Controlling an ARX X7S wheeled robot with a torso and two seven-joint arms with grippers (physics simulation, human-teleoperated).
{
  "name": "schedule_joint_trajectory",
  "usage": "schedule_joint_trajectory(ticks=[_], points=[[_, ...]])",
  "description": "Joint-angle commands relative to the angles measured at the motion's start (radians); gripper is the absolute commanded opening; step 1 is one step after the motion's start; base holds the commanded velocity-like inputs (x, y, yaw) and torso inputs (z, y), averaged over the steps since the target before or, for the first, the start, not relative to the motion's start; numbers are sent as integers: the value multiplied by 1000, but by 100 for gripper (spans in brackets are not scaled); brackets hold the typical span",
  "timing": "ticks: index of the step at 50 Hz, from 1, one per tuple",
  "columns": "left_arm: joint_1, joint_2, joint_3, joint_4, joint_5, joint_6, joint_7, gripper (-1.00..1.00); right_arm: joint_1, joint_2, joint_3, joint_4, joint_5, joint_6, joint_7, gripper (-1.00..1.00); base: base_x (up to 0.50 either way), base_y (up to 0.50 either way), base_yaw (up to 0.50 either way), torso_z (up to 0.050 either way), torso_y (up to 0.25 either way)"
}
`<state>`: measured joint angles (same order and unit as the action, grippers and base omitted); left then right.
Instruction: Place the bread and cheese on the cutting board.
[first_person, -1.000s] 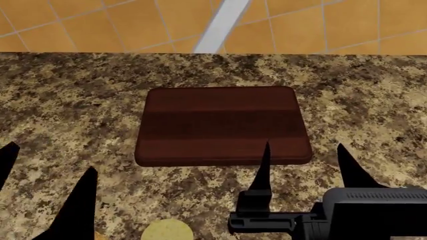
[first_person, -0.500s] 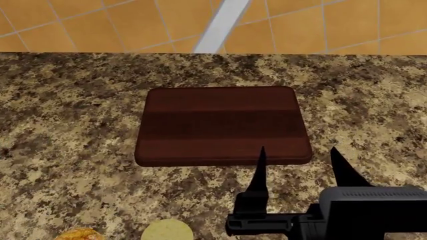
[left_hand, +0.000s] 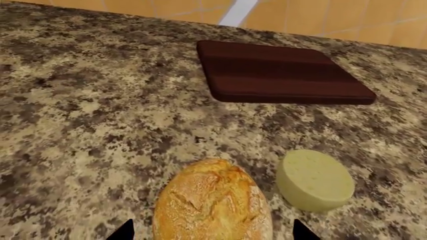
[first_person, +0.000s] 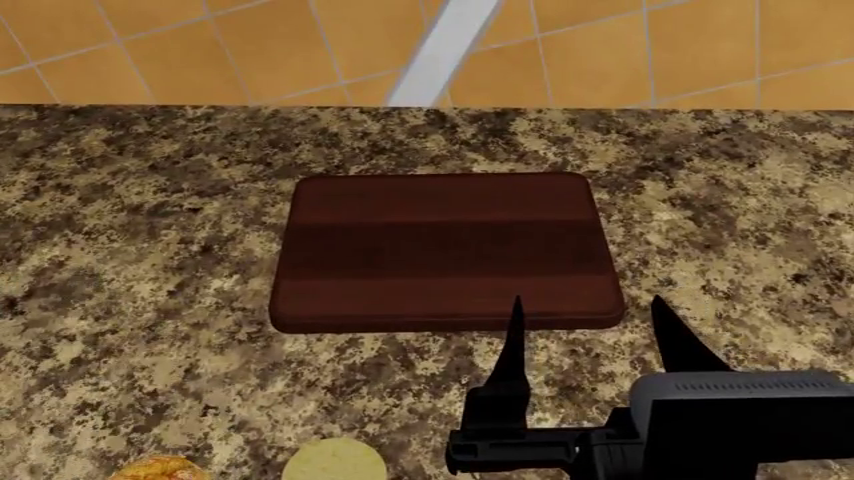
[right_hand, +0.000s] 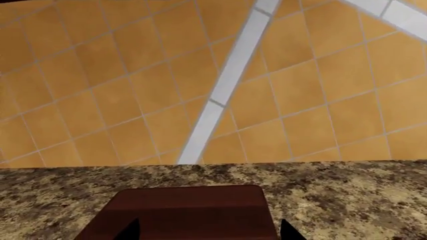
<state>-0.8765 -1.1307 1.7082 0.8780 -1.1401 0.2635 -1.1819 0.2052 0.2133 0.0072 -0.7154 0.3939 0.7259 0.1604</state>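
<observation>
The cutting board (first_person: 447, 250) lies bare in the middle of the counter; it also shows in the left wrist view (left_hand: 280, 72) and the right wrist view (right_hand: 187, 212). The bread (left_hand: 213, 200) lies on the counter near the front edge, cut off at the bottom of the head view (first_person: 160, 468). The cheese (left_hand: 315, 179) sits just right of it (first_person: 334, 462). My left gripper (left_hand: 213, 232) is open, one tip on each side of the bread, not touching it; it is out of the head view. My right gripper (first_person: 587, 320) is open and empty, tips at the board's near right edge (right_hand: 210, 232).
The speckled granite counter (first_person: 134, 250) runs to an orange tiled wall (first_person: 200, 50) with a white stripe (first_person: 447, 50) behind the board.
My left gripper has dropped out of the bottom left of the head view, uncovering the bread there. My right gripper has slid slightly left and nearer.
</observation>
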Motion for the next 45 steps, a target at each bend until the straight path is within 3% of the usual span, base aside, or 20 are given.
schedule_joint_trajectory(ticks=[1, 45], points=[[-14, 22, 6, -40, -43, -11, 15, 100, -4, 6, 3, 0, 10, -7, 3, 100, 0, 0, 0, 0, 0], [-10, 123, -9, -177, -126, -15, 77, 100, -2, 29, -15, -12, 31, -7, 29, 100, 0, 0, 0, 0, 0]])
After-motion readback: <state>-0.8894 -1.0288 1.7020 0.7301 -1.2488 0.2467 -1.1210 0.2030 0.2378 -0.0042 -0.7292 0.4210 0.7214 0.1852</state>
